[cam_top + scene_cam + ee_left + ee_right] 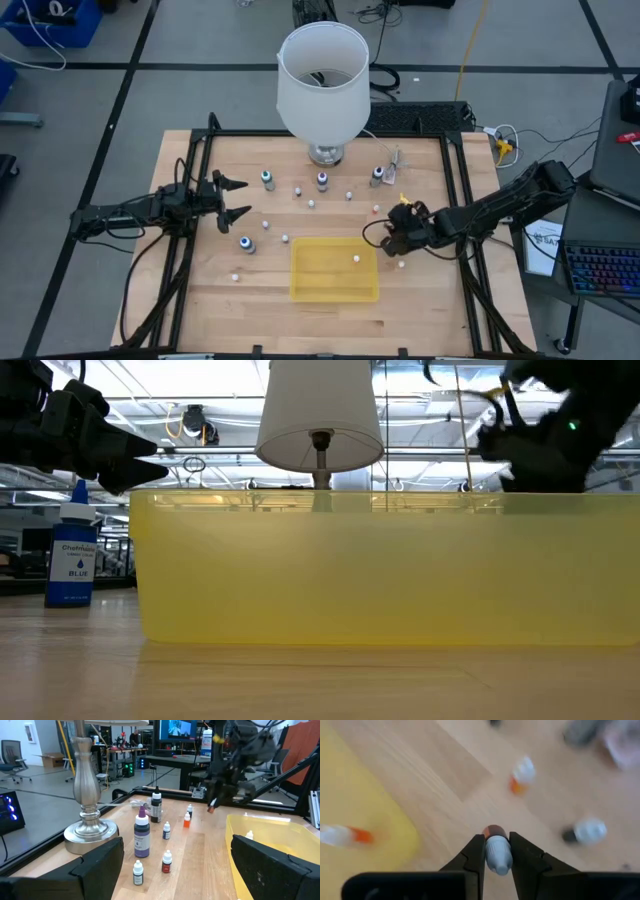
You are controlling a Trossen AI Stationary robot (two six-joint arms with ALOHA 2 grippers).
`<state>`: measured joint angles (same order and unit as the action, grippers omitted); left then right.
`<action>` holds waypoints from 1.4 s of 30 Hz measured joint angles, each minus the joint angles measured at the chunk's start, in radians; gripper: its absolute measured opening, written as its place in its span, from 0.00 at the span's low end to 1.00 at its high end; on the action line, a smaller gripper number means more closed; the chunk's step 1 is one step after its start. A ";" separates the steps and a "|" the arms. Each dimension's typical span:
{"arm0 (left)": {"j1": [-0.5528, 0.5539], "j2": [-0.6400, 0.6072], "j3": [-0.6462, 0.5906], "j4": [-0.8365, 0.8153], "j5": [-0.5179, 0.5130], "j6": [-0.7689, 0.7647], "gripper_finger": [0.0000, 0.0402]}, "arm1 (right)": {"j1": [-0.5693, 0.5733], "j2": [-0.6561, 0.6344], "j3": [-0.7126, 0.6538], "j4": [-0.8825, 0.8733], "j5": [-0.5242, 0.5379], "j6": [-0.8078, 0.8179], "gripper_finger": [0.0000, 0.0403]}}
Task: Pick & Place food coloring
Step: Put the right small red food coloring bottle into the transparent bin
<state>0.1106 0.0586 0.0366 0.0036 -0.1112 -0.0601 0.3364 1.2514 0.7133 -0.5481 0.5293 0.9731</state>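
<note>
Food coloring bottles stand scattered on the wooden table: a purple one (142, 837), a black one (156, 806), a blue one (70, 555) and several tiny ones with pale caps. My right gripper (398, 240) hovers just right of the yellow tray (335, 290), shut on a tiny brown bottle (493, 831). One small orange bottle (342, 835) lies inside the tray. My left gripper (235, 198) waits open and level at the table's left, touching nothing. My right gripper pinches the tiny bottle by its pale cap (498, 855) between the two fingers. The brown body end (493, 830) sticks out past the fingertips. The fingers slant down from the table's right side. The bottle is lifted clear of the table.
A lamp with a white shade (322, 80) and a metal base (90, 832) stands at the far middle. An orange bottle (521, 776) and a dark one (584, 832) sit on the wood below my right gripper. A black frame (455, 180) rims the table.
</note>
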 joint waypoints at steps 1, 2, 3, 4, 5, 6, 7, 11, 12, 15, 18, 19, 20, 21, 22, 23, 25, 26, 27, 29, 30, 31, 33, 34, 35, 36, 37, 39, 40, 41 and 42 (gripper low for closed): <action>0.000 0.000 0.000 0.000 0.000 0.000 0.91 | 0.007 0.000 0.021 0.006 0.024 -0.028 0.14; 0.000 0.000 0.000 0.000 0.000 0.000 0.91 | 0.016 0.000 0.045 0.010 0.050 -0.060 0.14; 0.000 0.000 0.000 0.000 0.000 0.000 0.91 | 0.027 0.000 0.073 0.017 0.075 -0.101 0.14; 0.000 0.000 0.000 0.000 0.000 0.000 0.91 | 0.041 0.000 0.101 0.037 0.103 -0.150 0.14; 0.000 0.000 0.000 0.000 0.000 0.000 0.91 | 0.057 0.000 0.127 0.066 0.128 -0.211 0.14; 0.000 0.000 0.000 0.000 0.000 0.000 0.91 | 0.073 0.000 0.152 0.103 0.151 -0.271 0.14; 0.000 0.000 0.000 0.000 0.000 0.000 0.91 | 0.090 0.000 0.175 0.150 0.172 -0.330 0.14; 0.000 0.000 0.000 0.000 0.000 0.000 0.91 | 0.147 0.011 0.278 0.343 0.234 -0.554 0.14; 0.000 0.000 0.000 0.000 0.000 0.000 0.91 | 0.157 0.023 0.311 0.367 0.233 -0.601 0.14; 0.000 0.000 0.000 0.000 0.000 0.000 0.91 | 0.183 0.088 0.445 0.354 0.233 -0.700 0.14; 0.000 0.000 0.000 0.000 0.000 0.000 0.91 | 0.203 0.185 0.605 0.282 0.232 -0.772 0.14; 0.000 0.000 0.000 0.000 0.000 0.000 0.91 | 0.209 0.223 0.665 0.244 0.231 -0.784 0.14; 0.000 0.000 0.000 0.000 0.000 0.000 0.91 | 0.212 0.263 0.727 0.193 0.229 -0.787 0.14; 0.000 0.000 0.000 0.000 0.000 0.000 0.91 | 0.213 0.302 0.791 0.130 0.227 -0.784 0.14; 0.000 0.000 0.000 0.000 0.000 0.000 0.91 | 0.213 0.343 0.855 0.067 0.222 -0.773 0.14; 0.000 0.000 0.000 0.000 0.000 0.000 0.91 | 0.212 0.381 0.916 0.001 0.209 -0.757 0.14; 0.000 0.000 0.000 -0.001 0.000 0.000 0.91 | 0.202 0.454 1.036 -0.131 0.159 -0.709 0.14; 0.000 0.000 0.000 -0.001 0.000 0.000 0.91 | 0.192 0.488 1.089 -0.190 0.120 -0.677 0.14; 0.000 0.000 0.000 0.000 0.000 0.000 0.91 | 0.182 0.520 1.143 -0.248 0.072 -0.639 0.14; 0.000 0.000 0.000 0.000 0.000 0.000 0.91 | 0.160 0.573 1.224 -0.373 -0.013 -0.560 0.14; 0.000 0.000 0.000 0.000 0.000 0.000 0.91 | 0.150 0.595 1.251 -0.432 -0.050 -0.523 0.14; 0.000 0.000 0.000 0.000 0.000 0.000 0.91 | 0.141 0.614 1.265 -0.486 -0.082 -0.485 0.14; 0.000 0.000 0.000 0.000 0.000 0.000 0.91 | 0.126 0.644 1.264 -0.579 -0.146 -0.411 0.14; 0.000 0.000 0.000 0.000 0.000 0.000 0.91 | 0.120 0.657 1.254 -0.608 -0.177 -0.376 0.14; 0.000 0.000 0.000 0.000 0.000 0.000 0.91 | 0.117 0.667 1.236 -0.623 -0.209 -0.348 0.14; 0.000 0.000 0.000 0.000 0.000 0.000 0.91 | 0.116 0.675 1.214 -0.626 -0.241 -0.327 0.14; 0.000 0.000 0.000 0.000 0.000 0.000 0.91 | 0.116 0.681 1.189 -0.621 -0.267 -0.312 0.14; 0.000 0.000 0.000 0.000 0.000 0.000 0.91 | 0.116 0.691 1.128 -0.587 -0.310 -0.292 0.14; 0.000 0.000 0.000 0.000 0.000 0.000 0.91 | 0.117 0.694 1.094 -0.559 -0.328 -0.283 0.14; 0.000 0.000 0.000 0.000 0.000 0.000 0.91 | 0.118 0.694 1.059 -0.530 -0.352 -0.275 0.14; 0.000 0.000 0.000 0.000 0.000 0.000 0.91 | 0.118 0.695 1.025 -0.502 -0.374 -0.269 0.14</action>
<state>0.1106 0.0586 0.0364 0.0032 -0.1108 -0.0601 0.4541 1.9461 1.7380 -1.0499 0.1551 0.7039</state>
